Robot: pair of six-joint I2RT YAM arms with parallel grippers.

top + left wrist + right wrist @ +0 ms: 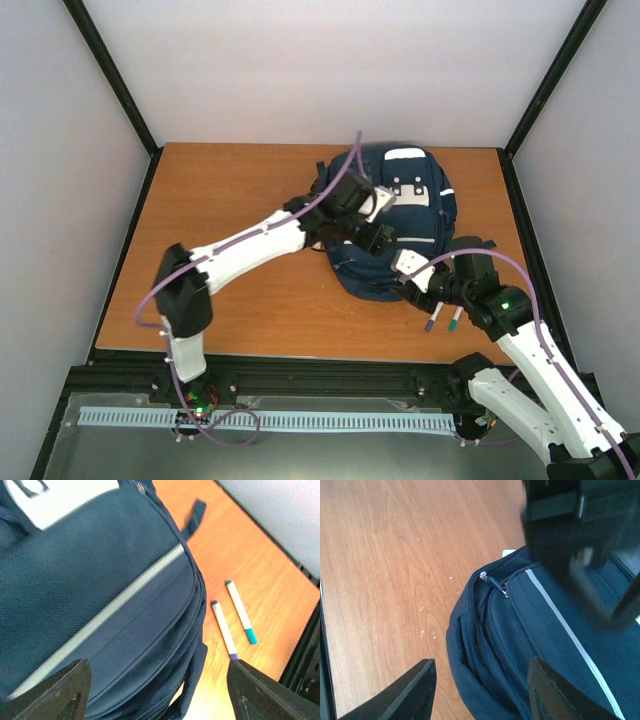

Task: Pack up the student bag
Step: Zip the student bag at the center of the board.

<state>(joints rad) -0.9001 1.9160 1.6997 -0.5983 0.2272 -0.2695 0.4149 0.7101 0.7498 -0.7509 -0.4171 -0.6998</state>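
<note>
Wooden table (pixel 230 200) with plain white walls (pixel 330 60) around it and a black frame, pretty bare setup. Navy student bag (pixel 420 215) is lying flat toward the far right part of the table, white patches at its far end, thin reflective stripe running across the front. Both arms are reaching over it. Left gripper (pixel 157 692) hangs right above the bag's front panel with its fingers (pixel 60 695) spread wide, nothing between them but the fabric below. Right gripper (pixel 480 695) sits at the bag's near corner, jaws roughly half apart and not clamped on anything as far as I can see; one finger is over bare wood, the other over the bag. From that wrist view you can see a couple of zipper pulls (pixel 492 580) next to each other on the bag's edge, plus a few white specks (pixel 422 625) on the wood. Two white markers lie on the table just beside the bag, roughly parallel and close together: a purple-capped marker (pixel 223 630) and a teal-capped marker (pixel 240 611).
</note>
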